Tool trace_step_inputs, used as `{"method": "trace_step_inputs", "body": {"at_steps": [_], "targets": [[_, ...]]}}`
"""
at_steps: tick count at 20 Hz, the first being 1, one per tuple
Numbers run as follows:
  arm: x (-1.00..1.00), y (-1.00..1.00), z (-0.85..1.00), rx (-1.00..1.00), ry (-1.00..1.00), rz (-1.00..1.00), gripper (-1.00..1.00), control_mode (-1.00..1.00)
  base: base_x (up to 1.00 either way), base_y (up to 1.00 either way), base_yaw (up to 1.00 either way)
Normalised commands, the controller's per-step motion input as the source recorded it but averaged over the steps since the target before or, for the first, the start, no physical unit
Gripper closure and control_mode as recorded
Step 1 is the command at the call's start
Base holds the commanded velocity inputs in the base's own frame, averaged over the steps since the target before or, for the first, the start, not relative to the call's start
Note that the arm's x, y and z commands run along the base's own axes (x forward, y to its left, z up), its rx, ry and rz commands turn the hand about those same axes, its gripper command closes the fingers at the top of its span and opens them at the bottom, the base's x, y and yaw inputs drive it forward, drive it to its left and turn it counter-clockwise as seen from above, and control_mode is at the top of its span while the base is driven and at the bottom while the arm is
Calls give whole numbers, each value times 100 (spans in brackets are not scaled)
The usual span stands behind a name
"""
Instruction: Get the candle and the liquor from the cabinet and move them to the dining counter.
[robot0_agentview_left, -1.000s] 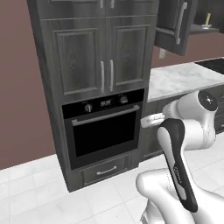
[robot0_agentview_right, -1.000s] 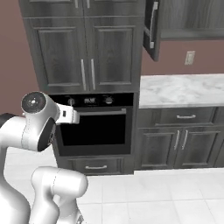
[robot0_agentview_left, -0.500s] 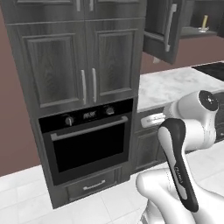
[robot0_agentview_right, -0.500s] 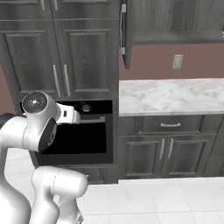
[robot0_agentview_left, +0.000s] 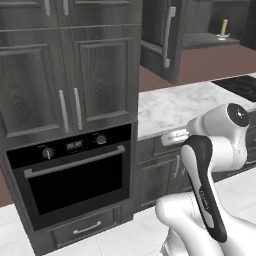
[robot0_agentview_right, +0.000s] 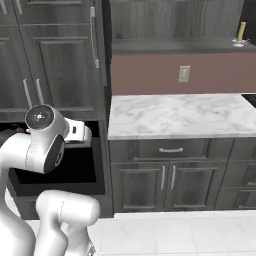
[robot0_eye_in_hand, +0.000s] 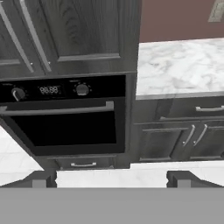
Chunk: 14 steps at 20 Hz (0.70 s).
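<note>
Inside the open cabinet (robot0_agentview_left: 200, 30), a slim tan candle (robot0_agentview_left: 224, 28).

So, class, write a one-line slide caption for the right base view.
Candle waits in the open cabinet above the marble counter.

Open wall cabinet (robot0_agentview_left: 165, 35): its shelf (robot0_agentview_right: 175, 46) carries the candle (robot0_agentview_right: 241, 33), upright on its silvery base near the shelf's right end. Marble counter (robot0_agentview_right: 180, 115) below, maroon backsplash behind; black cooktop (robot0_agentview_left: 239, 84) set into its far right. Floor (robot0_agentview_right: 175, 235): white tile.
</note>
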Motion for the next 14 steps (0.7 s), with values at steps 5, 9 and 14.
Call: {"method": "trace_step_inputs", "body": {"at_steps": [5, 9, 14], "targets": [[0, 0, 0, 0, 0, 0, -100, 100, 49, -55, 3], [0, 0, 0, 0, 0, 0, -100, 100, 40, -58, 7], [0, 0, 0, 0, 0, 0, -100, 100, 33, -60, 11]]}}
